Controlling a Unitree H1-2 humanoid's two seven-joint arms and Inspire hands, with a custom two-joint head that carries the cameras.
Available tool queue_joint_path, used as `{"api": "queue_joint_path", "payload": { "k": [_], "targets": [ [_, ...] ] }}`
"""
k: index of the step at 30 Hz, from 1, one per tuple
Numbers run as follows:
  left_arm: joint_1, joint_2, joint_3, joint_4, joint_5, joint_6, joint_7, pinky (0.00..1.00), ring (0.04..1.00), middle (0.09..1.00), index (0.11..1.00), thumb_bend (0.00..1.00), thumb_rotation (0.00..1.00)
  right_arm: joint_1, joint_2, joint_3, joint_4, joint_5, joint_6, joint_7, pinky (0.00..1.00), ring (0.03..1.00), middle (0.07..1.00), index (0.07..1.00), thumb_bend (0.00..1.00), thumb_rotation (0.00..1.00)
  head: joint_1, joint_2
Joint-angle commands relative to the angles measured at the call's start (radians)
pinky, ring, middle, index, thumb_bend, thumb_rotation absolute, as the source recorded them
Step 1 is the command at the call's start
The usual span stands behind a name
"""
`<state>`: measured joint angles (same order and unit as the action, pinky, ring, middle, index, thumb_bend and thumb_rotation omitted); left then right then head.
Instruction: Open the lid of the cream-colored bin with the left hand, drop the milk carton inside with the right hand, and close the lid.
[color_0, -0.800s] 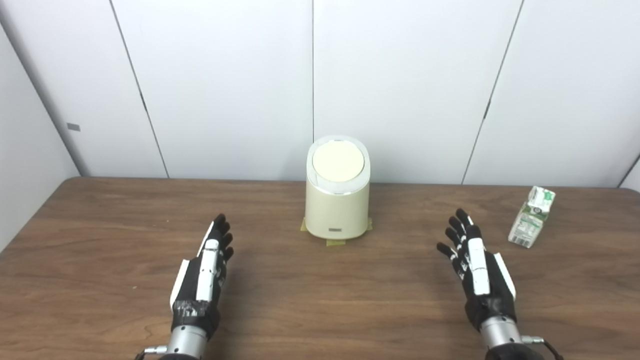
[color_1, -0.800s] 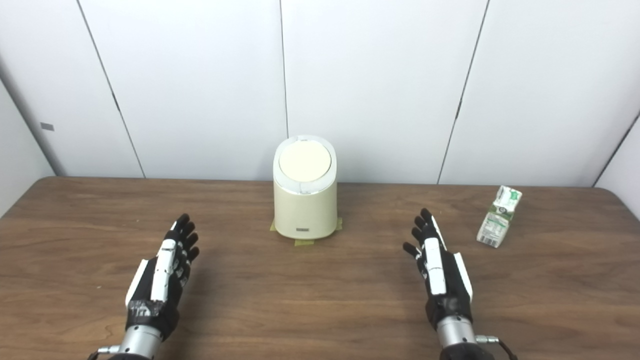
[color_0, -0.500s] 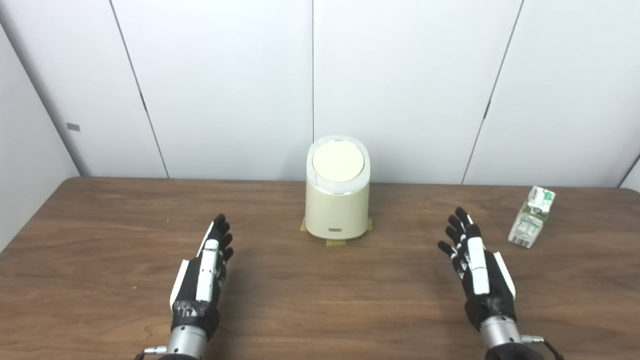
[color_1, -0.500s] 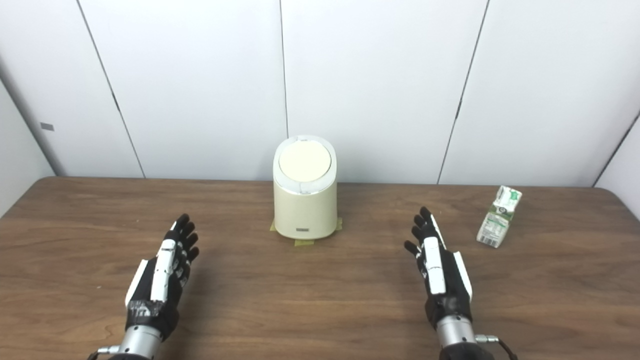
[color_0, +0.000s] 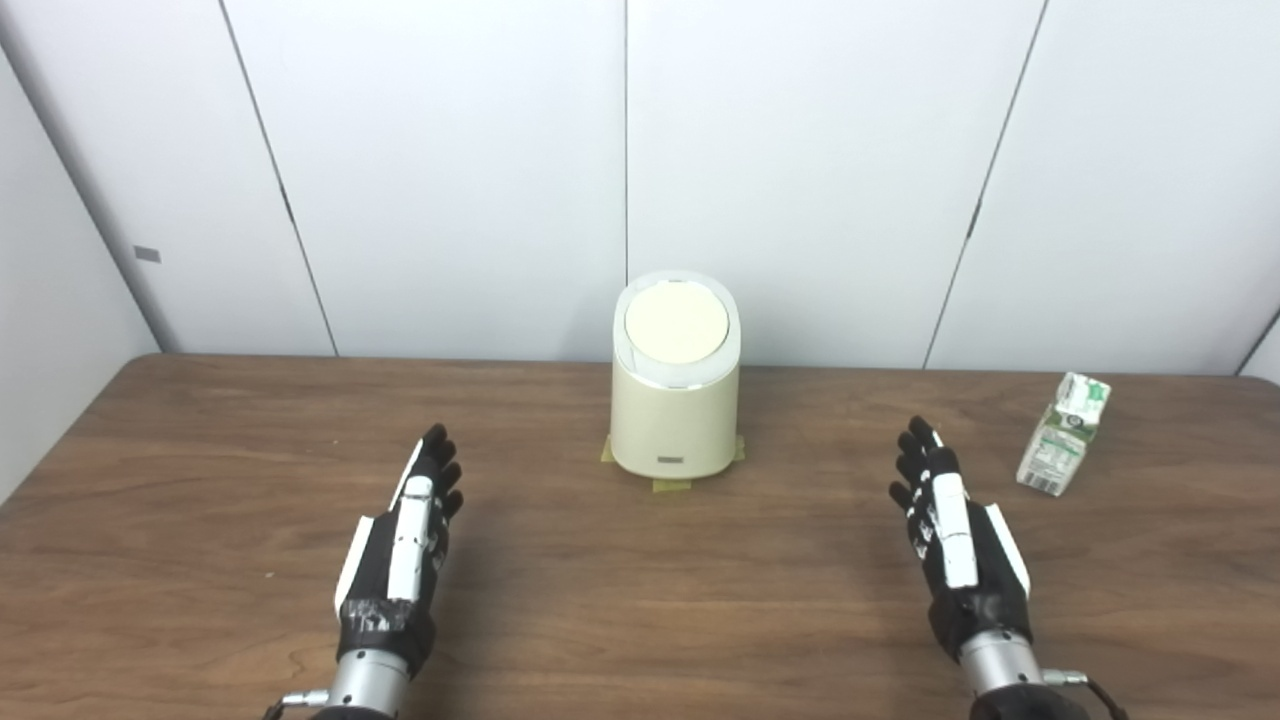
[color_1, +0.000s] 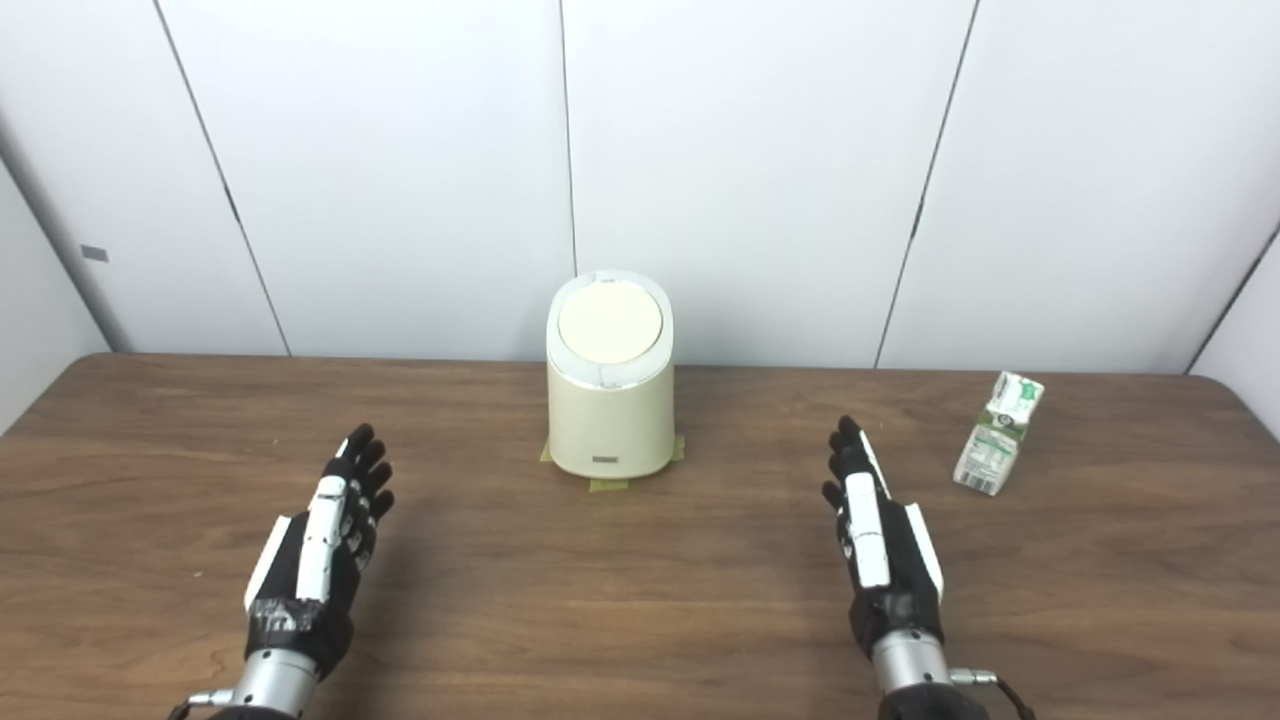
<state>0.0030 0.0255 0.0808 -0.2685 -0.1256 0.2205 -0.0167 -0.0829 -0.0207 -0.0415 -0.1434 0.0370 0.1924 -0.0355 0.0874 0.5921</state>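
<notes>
The cream-colored bin (color_0: 675, 410) stands at the back middle of the wooden table (color_0: 640, 600), its round lid (color_0: 676, 323) down. A green and white milk carton (color_0: 1062, 433) lies tipped at the back right. My left hand (color_0: 405, 545) hovers low over the table, front left of the bin, fingers stretched out and holding nothing. Front right of the bin is my right hand (color_0: 950, 540), also open and empty, a short way left of the carton.
Bits of yellow tape (color_0: 671, 486) mark the bin's base. White wall panels (color_0: 800, 170) rise right behind the table's far edge. Bare wood lies between the two hands.
The left hand has drifted slightly left. The right hand has shifted a little and drawn its fingers closer together. Bin and carton have not moved.
</notes>
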Motion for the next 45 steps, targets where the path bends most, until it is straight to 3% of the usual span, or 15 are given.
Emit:
{"api": "queue_joint_path", "payload": {
  "k": [1,18,20,25,30,34,39,45],
  "targets": [
    [-0.024,0.004,-0.004,-0.035,-0.013,-0.022,-0.011,1.0,1.0,1.0,1.0,0.39,0.98,-0.031,-0.001,0.002,-0.045,-0.002,-0.017,0.006,0.99,0.994,0.984,0.981,0.61,1.0,0.0,0.004],
    [-0.021,0.02,-0.016,-0.054,0.004,0.014,-0.011,1.0,1.0,1.0,1.0,0.41,0.96,-0.032,0.0,0.001,-0.049,0.001,-0.001,0.006,0.98,0.991,0.985,0.978,0.63,1.0,0.009,-0.006],
    [-0.023,0.025,-0.019,-0.062,0.01,0.028,-0.011,1.0,1.0,1.0,1.0,0.43,0.94,-0.033,0.001,0.002,-0.049,0.0,0.001,0.005,0.98,0.988,0.982,0.976,0.63,1.0,0.006,-0.007],
    [-0.052,0.035,-0.033,-0.087,0.047,0.084,0.003,1.0,1.0,1.0,1.0,0.47,0.78,-0.034,0.0,0.002,-0.047,0.0,-0.002,0.006,0.97,0.985,0.982,0.977,0.64,1.0,0.001,-0.013],
    [-0.154,0.039,-0.047,-0.101,0.143,0.168,0.048,0.99,0.989,0.978,0.997,0.63,0.51,-0.036,0.002,-0.002,-0.035,0.005,-0.008,0.005,0.96,0.987,0.983,0.979,0.64,1.0,-0.002,-0.018],
    [-0.269,0.052,-0.057,-0.092,0.214,0.23,0.066,0.92,0.94,0.941,0.968,0.73,0.42,-0.037,0.002,-0.002,-0.027,0.004,-0.015,0.004,0.96,0.987,0.985,0.983,0.62,1.0,-0.002,-0.022],
    [-0.418,0.079,-0.062,-0.033,0.312,0.249,0.012,0.95,0.939,0.937,0.969,0.78,0.37,-0.039,0.002,-0.002,-0.031,-0.001,-0.012,0.002,0.95,0.984,0.981,0.98,0.63,1.0,0.0,-0.024],
    [-0.561,0.092,-0.069,0.075,0.398,0.249,-0.073,0.9,0.932,0.952,0.977,0.85,0.32,-0.041,0.0,-0.001,-0.023,-0.002,-0.014,0.003,0.95,0.979,0.978,0.976,0.65,1.0,0.007,-0.025]
  ]
}}
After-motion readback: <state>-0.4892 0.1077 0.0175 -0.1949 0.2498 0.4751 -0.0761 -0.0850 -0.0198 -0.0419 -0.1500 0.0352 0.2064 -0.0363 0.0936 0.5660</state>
